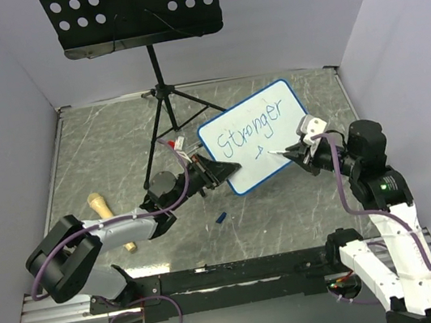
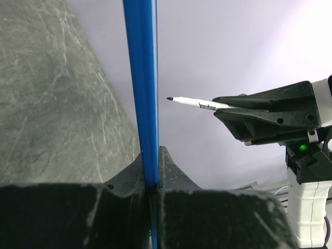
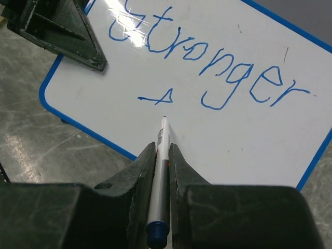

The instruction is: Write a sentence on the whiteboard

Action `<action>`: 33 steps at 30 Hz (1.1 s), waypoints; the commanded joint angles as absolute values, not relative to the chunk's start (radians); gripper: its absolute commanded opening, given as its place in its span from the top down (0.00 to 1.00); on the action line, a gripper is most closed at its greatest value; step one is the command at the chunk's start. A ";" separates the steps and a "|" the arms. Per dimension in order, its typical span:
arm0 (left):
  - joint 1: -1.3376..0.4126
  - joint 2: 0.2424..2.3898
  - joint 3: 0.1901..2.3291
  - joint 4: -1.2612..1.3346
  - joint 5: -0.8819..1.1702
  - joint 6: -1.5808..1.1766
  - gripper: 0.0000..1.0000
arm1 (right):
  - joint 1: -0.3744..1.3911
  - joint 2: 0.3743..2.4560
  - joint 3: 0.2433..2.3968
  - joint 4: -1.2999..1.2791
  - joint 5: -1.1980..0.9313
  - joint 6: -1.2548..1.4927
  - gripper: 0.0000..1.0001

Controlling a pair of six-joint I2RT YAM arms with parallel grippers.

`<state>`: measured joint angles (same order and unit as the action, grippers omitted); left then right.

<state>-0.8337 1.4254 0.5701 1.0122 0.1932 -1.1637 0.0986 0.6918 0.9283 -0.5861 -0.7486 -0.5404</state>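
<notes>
The whiteboard point(image 1: 264, 133), white with a blue frame, is held tilted above the table. It reads "Stronger" point(image 3: 207, 57) in blue, with a short stroke and a small pointed mark point(image 3: 155, 97) below. My left gripper point(image 1: 231, 167) is shut on the board's lower-left edge; the left wrist view shows the blue frame point(image 2: 141, 93) edge-on between the jaws of that gripper point(image 2: 151, 153). My right gripper point(image 3: 162, 146) is shut on a white marker point(image 3: 164, 132), also seen from above point(image 1: 278, 152). The marker's tip sits just below the small mark, a little off the board's surface.
A black perforated music-stand tray point(image 1: 130, 11) on a tripod point(image 1: 162, 108) stands at the back. A wooden stick-like object point(image 1: 109, 215) lies by the left arm. A small blue cap point(image 1: 220, 218) lies in front of the board. Grey walls enclose the table.
</notes>
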 commanded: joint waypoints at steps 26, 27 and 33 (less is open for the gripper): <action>-0.833 1.394 0.615 1.210 0.245 -1.163 0.99 | 0.104 0.733 0.948 -0.512 -0.848 -0.497 1.00; -0.831 1.394 0.614 1.210 0.244 -1.163 0.99 | 0.104 0.733 0.948 -0.514 -0.848 -0.499 1.00; -0.831 1.385 0.609 1.207 0.238 -1.160 0.99 | 0.107 0.730 0.942 -0.531 -0.838 -0.505 1.00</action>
